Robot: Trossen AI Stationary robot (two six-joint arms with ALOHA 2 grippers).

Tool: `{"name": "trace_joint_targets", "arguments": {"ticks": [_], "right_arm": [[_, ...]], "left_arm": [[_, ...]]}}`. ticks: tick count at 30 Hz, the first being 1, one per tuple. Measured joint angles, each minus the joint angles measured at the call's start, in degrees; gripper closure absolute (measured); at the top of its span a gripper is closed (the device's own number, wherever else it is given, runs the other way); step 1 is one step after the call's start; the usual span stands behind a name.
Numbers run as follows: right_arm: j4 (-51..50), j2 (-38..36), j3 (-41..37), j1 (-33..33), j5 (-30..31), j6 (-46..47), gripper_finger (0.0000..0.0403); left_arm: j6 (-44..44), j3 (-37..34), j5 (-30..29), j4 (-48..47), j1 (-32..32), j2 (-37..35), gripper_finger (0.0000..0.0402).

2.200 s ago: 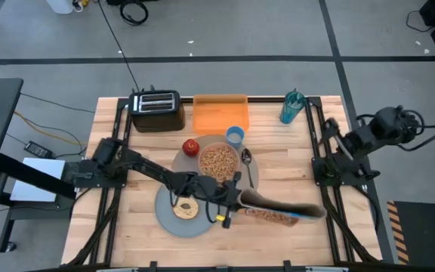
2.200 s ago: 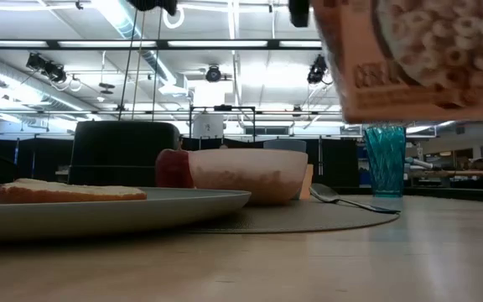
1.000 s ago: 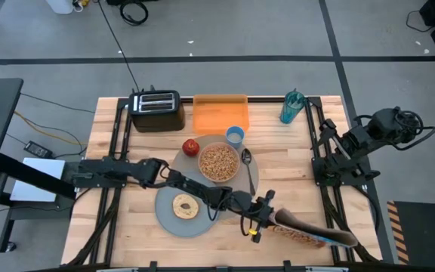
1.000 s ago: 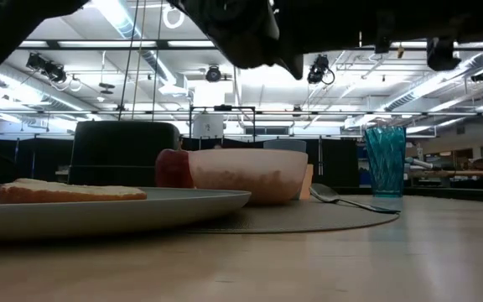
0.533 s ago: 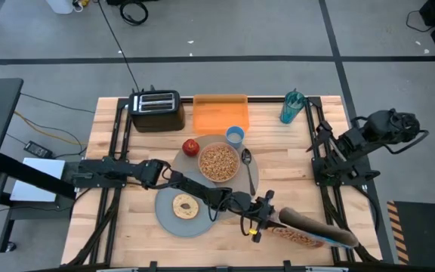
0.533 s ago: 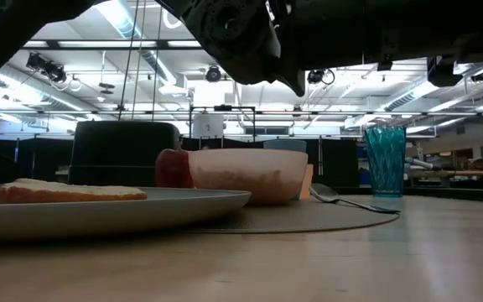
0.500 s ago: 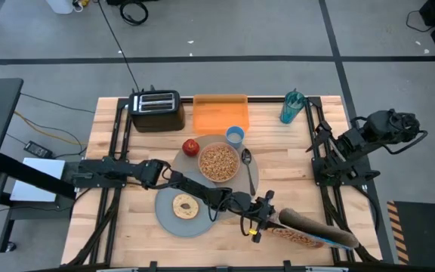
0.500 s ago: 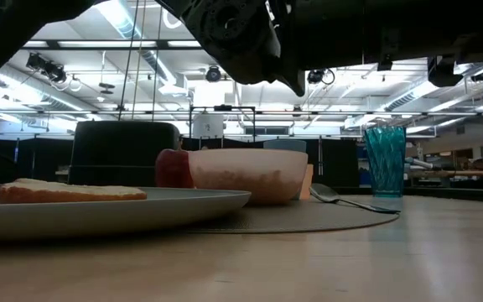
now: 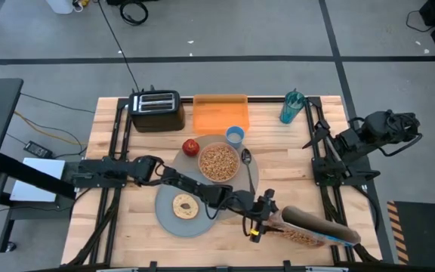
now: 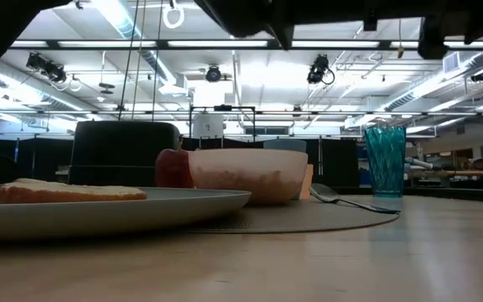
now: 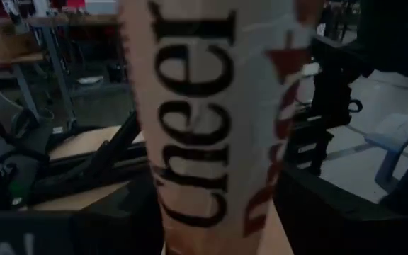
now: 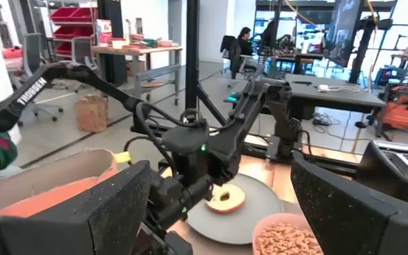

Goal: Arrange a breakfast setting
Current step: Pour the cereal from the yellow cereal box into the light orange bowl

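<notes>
Cereal box stands upright near the desk's front right corner. Its width runs along the front edge, one end pointing at my left gripper; I cannot tell its grip. Risk: on retreat a finger snags the box and drags it off. My right gripper is wide open by the right edge.

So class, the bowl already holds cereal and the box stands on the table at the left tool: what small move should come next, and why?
Probably draw the left tool straight back from the cereal box. The box stands upright on the table's near right part, the bowl is filled, and the wrist view shows the box right at the tool, so backing off avoids dragging it.
</notes>
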Motion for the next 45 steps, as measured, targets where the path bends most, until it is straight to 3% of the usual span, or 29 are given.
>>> {"name": "trace_joint_targets", "arguments": {"ticks": [5, 22, 31, 38, 45], "right_arm": [[0.4, 0.0, 0.0, 0.0, 2.3, -0.9, 0.0055], [-2.2, 0.0, 0.0, 0.0, 1.9, -0.3, 0.0055], [-2.4, 0.0, 0.0, 0.0, 2.2, 0.4, 0.0055], [-2.3, 0.0, 0.0, 0.0, 2.3, 0.6, 0.0055], [-2.3, 0.0, 0.0, 0.0, 2.3, 1.8, 0.0055]], "left_arm": [[0.0, -0.1, 0.0, -10.2, 0.6, -3.0, 0.0169], [-2.2, 0.0, 0.0, -33.7, -0.2, -11.1, 0.0169], [-4.2, 0.0, -0.1, -37.7, -2.2, -11.8, 0.0173], [-0.6, 0.0, -2.0, -32.5, -2.8, -11.8, 0.0222], [-0.7, 0.0, -3.5, -37.0, -2.5, -12.0, 0.0246]]}}
